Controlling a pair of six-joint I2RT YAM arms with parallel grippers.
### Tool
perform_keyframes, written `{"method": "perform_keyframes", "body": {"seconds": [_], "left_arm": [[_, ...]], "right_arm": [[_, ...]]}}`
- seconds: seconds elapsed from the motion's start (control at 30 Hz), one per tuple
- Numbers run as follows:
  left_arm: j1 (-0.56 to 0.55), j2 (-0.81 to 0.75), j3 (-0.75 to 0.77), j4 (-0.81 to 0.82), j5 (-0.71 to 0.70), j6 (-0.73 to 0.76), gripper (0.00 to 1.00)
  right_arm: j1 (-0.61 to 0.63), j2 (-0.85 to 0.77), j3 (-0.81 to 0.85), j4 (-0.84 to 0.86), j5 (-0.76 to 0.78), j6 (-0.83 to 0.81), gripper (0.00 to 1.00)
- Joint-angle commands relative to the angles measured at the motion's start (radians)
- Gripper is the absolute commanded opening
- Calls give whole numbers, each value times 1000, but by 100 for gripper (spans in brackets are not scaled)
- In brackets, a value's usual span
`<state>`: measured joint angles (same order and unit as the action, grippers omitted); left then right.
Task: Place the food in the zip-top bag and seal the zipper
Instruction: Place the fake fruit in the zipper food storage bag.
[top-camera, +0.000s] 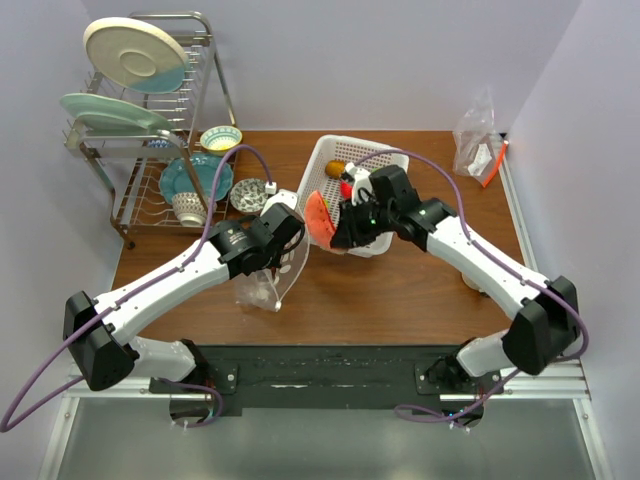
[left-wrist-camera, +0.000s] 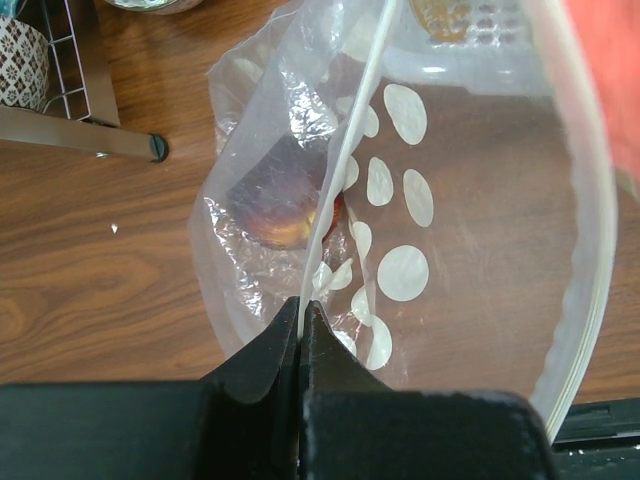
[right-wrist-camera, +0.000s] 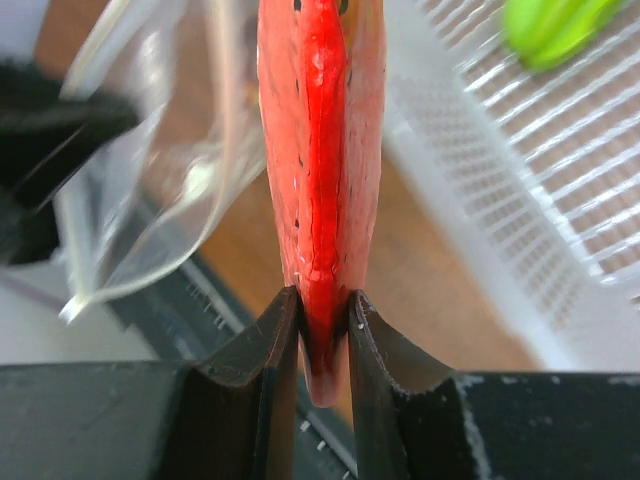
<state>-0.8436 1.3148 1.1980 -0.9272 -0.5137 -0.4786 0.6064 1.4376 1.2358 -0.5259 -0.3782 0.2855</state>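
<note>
Wooden tabletop, overhead view: a brown wooden table (top-camera: 400, 290) is seen, with a white perforated plastic basket (top-camera: 314, 172) set beyond both grippers.
Left gripper, overhead view: the left gripper (top-camera: 272, 265) is closed on a clear colourless zip-top bag (top-camera: 262, 292). The bag is hung just below it, with the mouth turned toward the other arm.
Right gripper, overhead view: the right gripper (top-camera: 335, 228) is clamped on a flat red-orange toy fruit slice (top-camera: 317, 217). The slice is carried just ahead of the gripper beside the bag's mouth, judged ready for insertion.
Left wrist view: the jaws are pressed together on the pale whitish zipper strip (left-wrist-camera: 350, 150), so one lip is lifted and the mouth is held gaping. A dark purple and yellow toy fruit (left-wrist-camera: 280, 205) is already lodged inside, just ahead of the fingertips.
Right wrist view: the slice is pinched by its near edge and stands upright ahead of the fingers. The bag is seen ahead to the left. The basket, with a green toy piece (right-wrist-camera: 555, 25) in it, is seen ahead to the right.
Remaining work: the zipper is judged not yet sealed.
</note>
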Motion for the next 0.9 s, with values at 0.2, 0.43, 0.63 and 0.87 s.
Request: {"method": "perform_keyframes", "body": {"seconds": [0.2, 0.43, 0.63, 0.87], "left_arm": [[6, 18, 29, 57, 0, 1, 0], [8, 43, 26, 87, 20, 6, 0], [6, 34, 31, 102, 35, 0, 0], [5, -23, 2, 160, 60, -12, 0]], "right_arm": [[26, -198, -133, -14, -203, 69, 15], [38, -243, -199, 93, -318, 168, 15], [39, -159, -203, 164, -364, 271, 14], [41, -77, -216, 290, -321, 487, 18]]}}
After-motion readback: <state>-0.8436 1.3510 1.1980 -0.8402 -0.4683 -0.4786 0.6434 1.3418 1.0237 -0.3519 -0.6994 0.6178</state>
